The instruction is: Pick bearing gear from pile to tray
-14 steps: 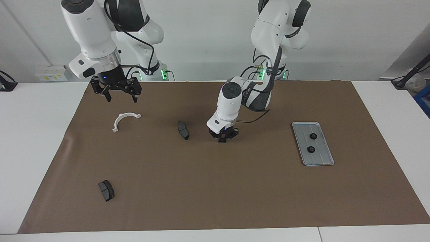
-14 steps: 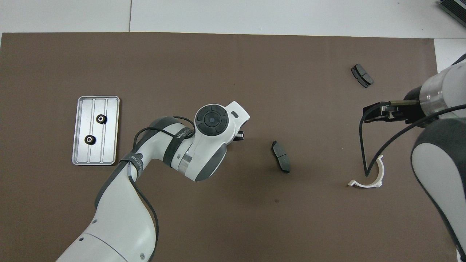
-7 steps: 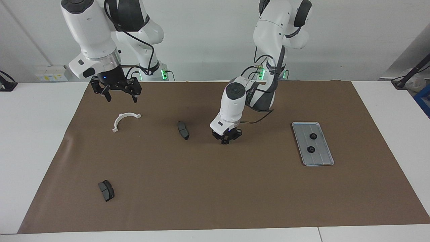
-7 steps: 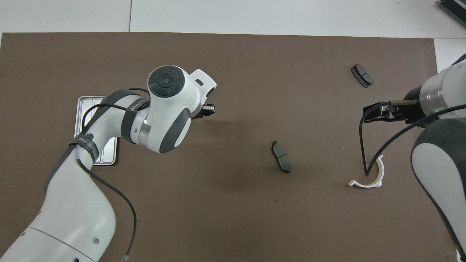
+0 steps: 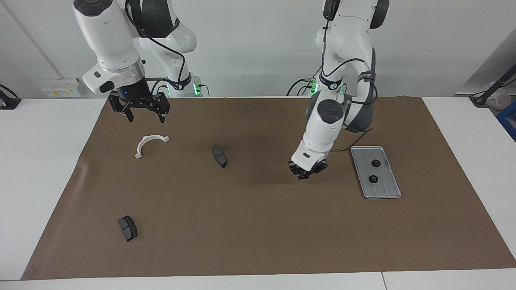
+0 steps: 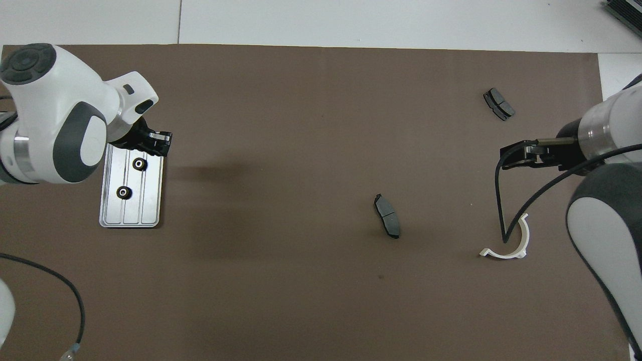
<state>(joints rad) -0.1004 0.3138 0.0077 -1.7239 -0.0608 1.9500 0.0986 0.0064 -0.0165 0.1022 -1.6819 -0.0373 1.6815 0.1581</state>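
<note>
I've got the left gripper [image 5: 307, 174] up in the air over the brown mat [image 5: 258, 225] just beside the tray [image 5: 387, 193], carried high so it clears the rim and the two bearing gears [image 5: 375, 163] already parked inside. Fingers look pinched narrow, probably on a third gear, but I honestly can't make it out between them. Right gripper [image 5: 142, 113] waits, fingers spread wide, over bare mat near the white bracket [image 5: 150, 141].
</note>
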